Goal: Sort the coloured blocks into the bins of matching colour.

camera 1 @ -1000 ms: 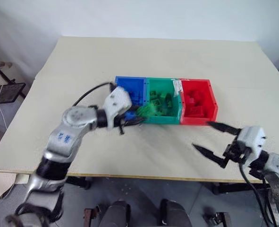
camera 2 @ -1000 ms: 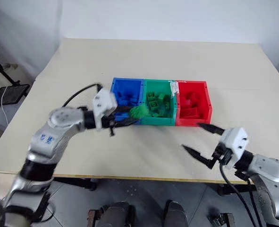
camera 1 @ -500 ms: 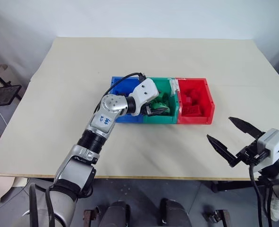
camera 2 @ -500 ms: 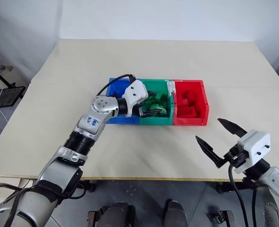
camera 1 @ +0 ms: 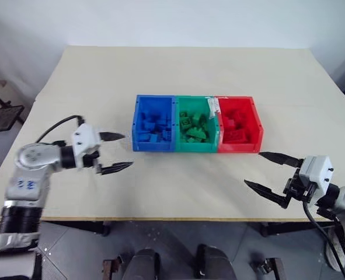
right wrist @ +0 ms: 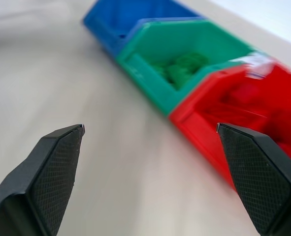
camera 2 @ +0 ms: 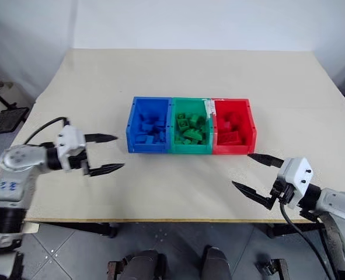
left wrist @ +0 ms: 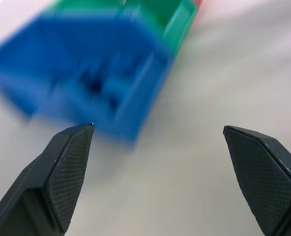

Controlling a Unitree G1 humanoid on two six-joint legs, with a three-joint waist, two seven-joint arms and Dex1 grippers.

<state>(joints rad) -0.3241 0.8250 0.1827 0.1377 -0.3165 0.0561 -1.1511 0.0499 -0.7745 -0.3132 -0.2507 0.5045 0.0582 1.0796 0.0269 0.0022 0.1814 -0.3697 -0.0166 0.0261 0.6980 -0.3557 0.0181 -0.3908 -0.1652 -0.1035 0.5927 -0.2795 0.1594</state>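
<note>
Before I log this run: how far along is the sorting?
It looks done. The blue bin, green bin and red bin each hold blocks of their own colour. Nothing is in hand: the left gripper and right gripper are open and empty. No loose blocks lie on the table, so nothing seems left.

We see the left gripper (camera 1: 115, 153) hanging off the blue end of the bins (camera 1: 154, 146), its two black fingers spread wide and empty, pointing toward them. The right gripper (camera 1: 272, 178) sits nearer us than the red end, fingers likewise wide apart, nothing between them.
</note>
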